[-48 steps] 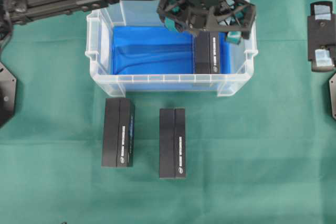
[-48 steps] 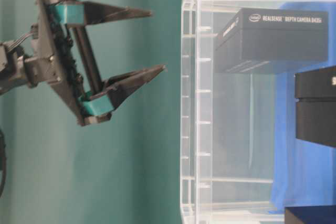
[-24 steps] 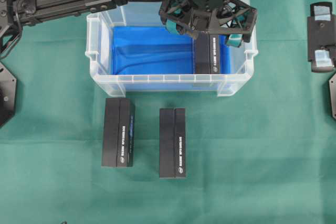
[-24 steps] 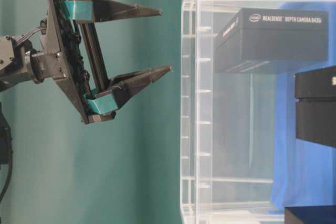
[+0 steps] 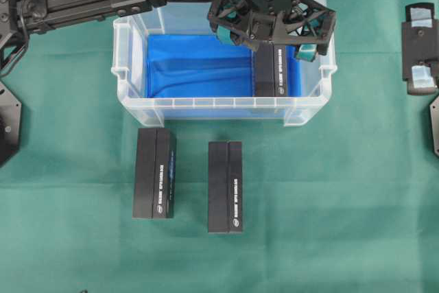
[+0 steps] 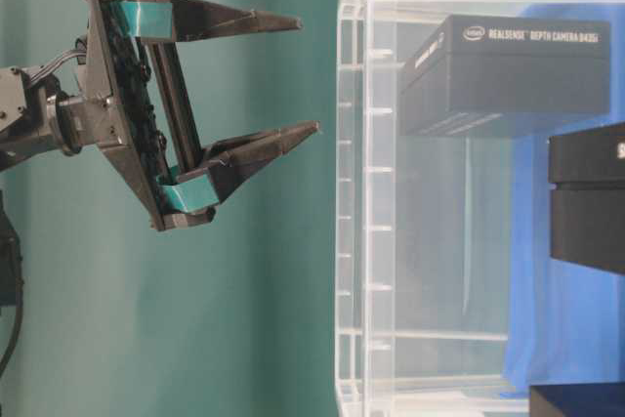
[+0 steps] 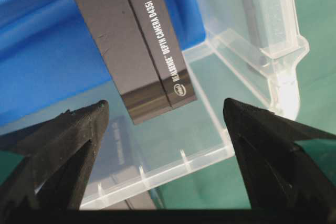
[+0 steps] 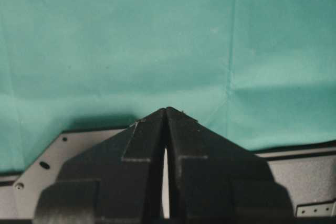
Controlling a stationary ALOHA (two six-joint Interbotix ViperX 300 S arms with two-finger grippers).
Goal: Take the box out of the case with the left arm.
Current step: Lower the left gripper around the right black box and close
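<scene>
While your left gripper point(image 5: 271, 29) hangs over the right end of the case point(image 5: 130, 66), its jaws stand wide apart and hold nothing. You can see the box point(image 5: 273, 70) lying on the blue sheet point(image 5: 192, 66) against the right wall, seemingly just below the fingertips point(image 7: 94, 116). Your right gripper point(image 8: 166, 111) rests pinched together.

Box point(image 5: 275, 77) far end hidden under left claw point(image 5: 273, 24); small print unreadable.
</scene>
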